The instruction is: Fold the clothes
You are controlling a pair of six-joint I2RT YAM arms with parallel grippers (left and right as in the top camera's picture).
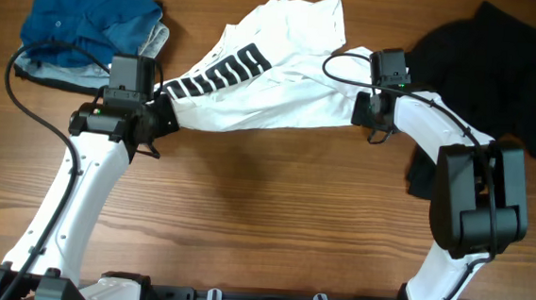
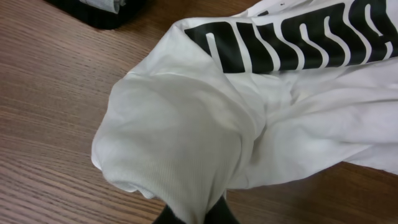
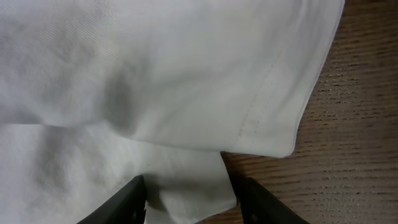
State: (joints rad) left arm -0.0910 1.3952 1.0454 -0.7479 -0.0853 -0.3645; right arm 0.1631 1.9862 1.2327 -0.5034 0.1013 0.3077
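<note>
the white shirt [image 1: 273,84] hangs from the left gripper and rests on the table by the open right one. the left gripper [image 2: 196,214] is clamped on a bunched end of it, and the black lettering [image 2: 292,37] lies just ahead of the fingers. the right gripper [image 3: 189,205] has a fold of the hem between its fingers [image 3: 124,202]. the tips are apart on either side of the cloth, so it does not pinch yet. blue clothes [image 1: 88,19] lie behind the left gripper, and black clothes [image 1: 501,67] lie beyond the right one, on the table [image 1: 263,216].
</note>
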